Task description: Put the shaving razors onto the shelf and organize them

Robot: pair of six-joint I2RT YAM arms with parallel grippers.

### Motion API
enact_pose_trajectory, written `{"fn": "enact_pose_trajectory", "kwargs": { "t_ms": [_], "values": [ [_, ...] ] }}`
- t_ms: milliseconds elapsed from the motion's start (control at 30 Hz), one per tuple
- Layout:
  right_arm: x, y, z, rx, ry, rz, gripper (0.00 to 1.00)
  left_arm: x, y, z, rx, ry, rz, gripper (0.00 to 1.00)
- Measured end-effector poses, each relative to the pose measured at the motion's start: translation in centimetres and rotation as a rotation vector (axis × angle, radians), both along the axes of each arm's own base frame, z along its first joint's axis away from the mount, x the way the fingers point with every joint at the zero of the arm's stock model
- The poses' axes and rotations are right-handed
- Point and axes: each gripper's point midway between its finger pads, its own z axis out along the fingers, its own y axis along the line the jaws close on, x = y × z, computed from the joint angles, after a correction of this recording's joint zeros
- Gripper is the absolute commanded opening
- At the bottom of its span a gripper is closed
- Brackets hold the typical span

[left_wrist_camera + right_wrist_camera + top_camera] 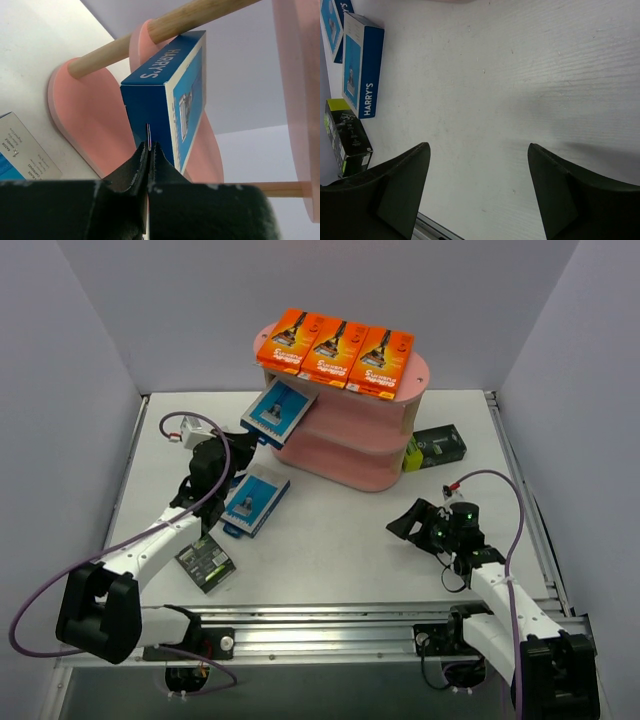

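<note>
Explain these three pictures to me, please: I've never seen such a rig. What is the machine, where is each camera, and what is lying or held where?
Two robot arms share a table. The overhead view shows both; each remaining view comes from one wrist. The left pincer is shut on a blue-and-white razor pack, holding it at the pink shelf. The right pincer hangs open over bare table. Three orange packs lie on the top board. Another blue pack and a black pack lie on the table; a second black one sits beside the shelf.

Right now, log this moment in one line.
left end effector: shut on blue pack at shelf | right end effector: open, empty | orange packs: on top tier
</note>
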Motion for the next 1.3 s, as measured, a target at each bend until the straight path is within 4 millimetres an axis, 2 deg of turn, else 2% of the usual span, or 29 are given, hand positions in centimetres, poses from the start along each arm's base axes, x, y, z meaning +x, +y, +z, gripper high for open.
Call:
{"fn": "enact_pose_trajectory", "kwargs": {
  "t_ms": [167,567,1300],
  "values": [
    [-0.2,0.0,-0.7,-0.004,0.03,0.0,0.75,1.3,-0.5,-1.4,-0.035,0.032,-0.009,0.02],
    [-0.3,0.0,-1.1,-0.007,0.047,0.002,0.76,4.4,-2.3,-0.9,-0.119,0.015,-0.045,0.02],
    [-0.6,-0.1,-2.3,-0.013,0.101,0.002,0.76,6.7,-3.2,-1.9,-0.22,-0.002,-0.028,0.02]
  ]
}}
